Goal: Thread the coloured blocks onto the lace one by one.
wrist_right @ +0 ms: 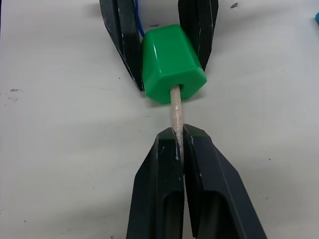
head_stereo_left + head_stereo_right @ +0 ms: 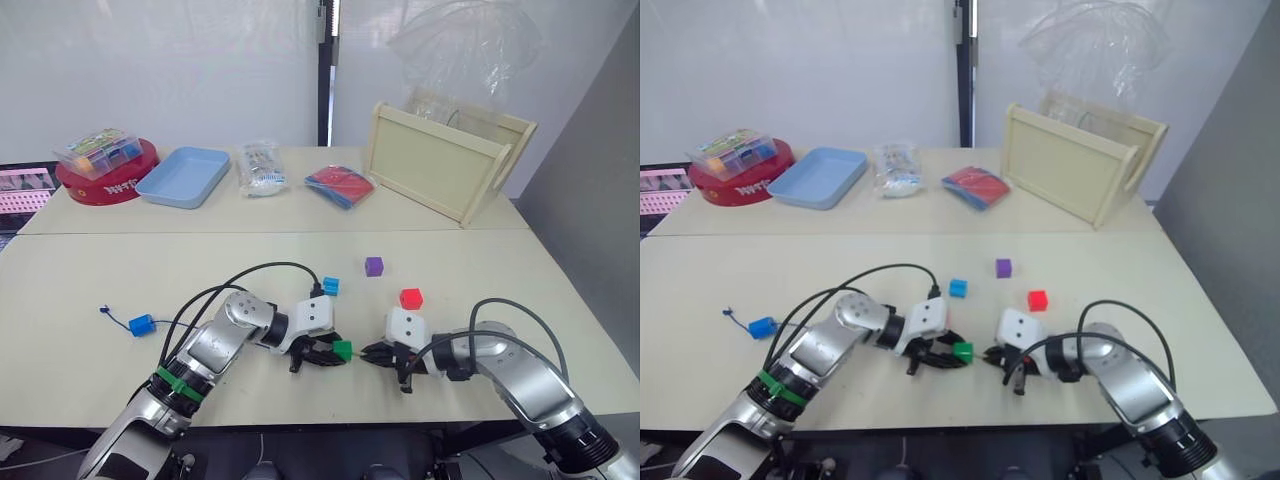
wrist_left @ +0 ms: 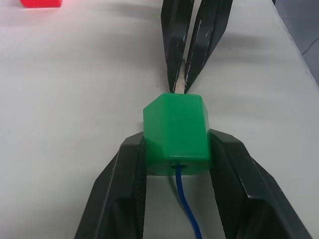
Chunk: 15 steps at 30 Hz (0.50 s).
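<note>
My left gripper [image 3: 177, 147] is shut on a green block [image 3: 175, 130], low over the table's near edge. The dark-blue lace [image 3: 187, 211] enters the block's hole, and its pale stiff tip [image 1: 175, 107] comes out the far side. My right gripper [image 1: 177, 133] is shut on that tip, facing the left gripper [image 2: 336, 353] closely. A blue block [image 2: 142, 324] sits on the lace near its knotted end [image 2: 104, 309] at the left. Loose on the table lie a cyan block [image 2: 331, 286], a purple block [image 2: 374, 266] and a red block [image 2: 411, 298].
Along the back stand a red round tin [image 2: 100, 187] with a clear box of pieces on it, a light-blue tray [image 2: 185, 176], a clear packet [image 2: 261, 168], a red-and-blue packet [image 2: 340, 186] and a wooden crate [image 2: 440, 165].
</note>
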Each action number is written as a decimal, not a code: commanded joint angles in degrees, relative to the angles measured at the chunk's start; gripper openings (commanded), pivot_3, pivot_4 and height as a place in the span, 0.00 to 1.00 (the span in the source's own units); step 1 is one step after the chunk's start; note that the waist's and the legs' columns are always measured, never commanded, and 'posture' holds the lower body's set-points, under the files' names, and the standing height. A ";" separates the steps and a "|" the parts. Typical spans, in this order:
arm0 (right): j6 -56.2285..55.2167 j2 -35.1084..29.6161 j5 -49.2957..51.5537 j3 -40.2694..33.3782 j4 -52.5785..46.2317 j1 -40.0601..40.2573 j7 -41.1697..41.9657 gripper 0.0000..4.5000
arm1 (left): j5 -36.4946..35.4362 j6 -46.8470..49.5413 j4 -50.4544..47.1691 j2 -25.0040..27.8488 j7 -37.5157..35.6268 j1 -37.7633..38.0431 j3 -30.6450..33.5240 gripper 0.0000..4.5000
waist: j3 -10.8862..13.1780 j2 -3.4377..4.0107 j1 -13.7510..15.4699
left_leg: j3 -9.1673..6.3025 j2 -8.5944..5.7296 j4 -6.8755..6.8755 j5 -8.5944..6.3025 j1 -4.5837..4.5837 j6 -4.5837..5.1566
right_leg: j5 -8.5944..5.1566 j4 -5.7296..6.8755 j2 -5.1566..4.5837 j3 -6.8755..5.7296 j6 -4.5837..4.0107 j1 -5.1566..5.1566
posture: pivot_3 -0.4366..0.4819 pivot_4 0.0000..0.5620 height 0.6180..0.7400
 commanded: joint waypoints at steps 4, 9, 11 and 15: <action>-0.32 -0.07 0.05 -0.50 -1.98 -4.03 1.14 0.00 | -2.30 -4.68 0.52 8.95 -5.47 2.76 6.01 0.28 | 0.00 0.00 -0.49 | 0.00 0.01 -0.01 0.00 0.02 0.00 | 0.00 0.01 0.01 0.00 0.00 -0.01 | 0.48 0.27 1.00; 0.61 0.35 0.56 -0.27 -2.30 -5.09 1.30 0.00 | -5.87 -8.39 4.36 19.53 -13.25 6.44 12.60 0.28 | 0.01 0.02 -1.18 | -0.02 0.08 -0.04 0.00 0.03 0.00 | 0.00 0.04 0.05 -0.03 0.00 -0.03 | 0.48 0.27 1.00; 0.70 0.54 0.60 -0.22 -2.34 -5.08 1.37 0.00 | -5.36 -10.92 7.29 22.28 -15.15 7.07 13.50 0.28 | 0.02 0.04 -1.15 | -0.02 0.08 -0.05 0.00 0.03 0.00 | 0.00 0.03 0.05 -0.03 0.00 -0.04 | 0.48 0.27 1.00; 0.36 1.13 0.20 0.37 -1.88 -5.12 1.43 0.00 | -0.92 -20.42 20.87 27.07 -16.34 5.15 14.71 0.28 | 0.02 0.04 -0.84 | 0.00 0.06 -0.05 0.00 0.02 0.00 | 0.00 0.02 0.03 -0.04 0.00 -0.04 | 0.48 0.27 1.00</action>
